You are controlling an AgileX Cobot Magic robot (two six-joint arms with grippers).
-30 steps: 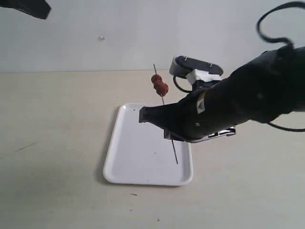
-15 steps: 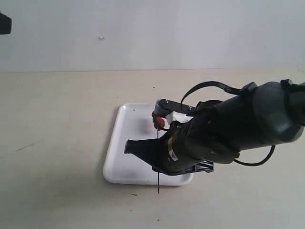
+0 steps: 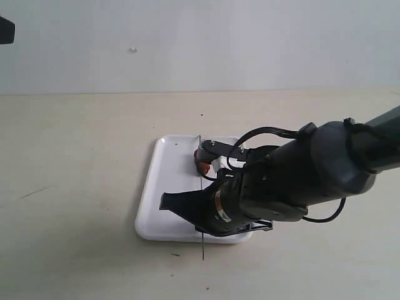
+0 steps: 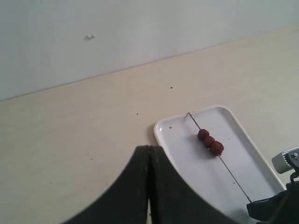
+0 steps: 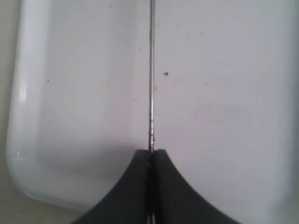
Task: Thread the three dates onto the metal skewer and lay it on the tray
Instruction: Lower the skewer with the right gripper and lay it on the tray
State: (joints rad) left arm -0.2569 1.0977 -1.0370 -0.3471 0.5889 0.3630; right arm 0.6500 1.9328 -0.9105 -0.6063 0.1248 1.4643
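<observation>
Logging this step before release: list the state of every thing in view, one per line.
tray: flat on the table.
metal skewer: held near one end, running lengthwise over the tray.
three dates: threaded on the metal skewer, touching in a row.
right gripper: jaws shut on the metal skewer.
left gripper: jaws shut, holding nothing.

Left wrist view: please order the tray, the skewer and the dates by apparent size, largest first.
1. tray
2. skewer, long but very thin
3. dates; the three look alike, so they are not ranked among themselves
</observation>
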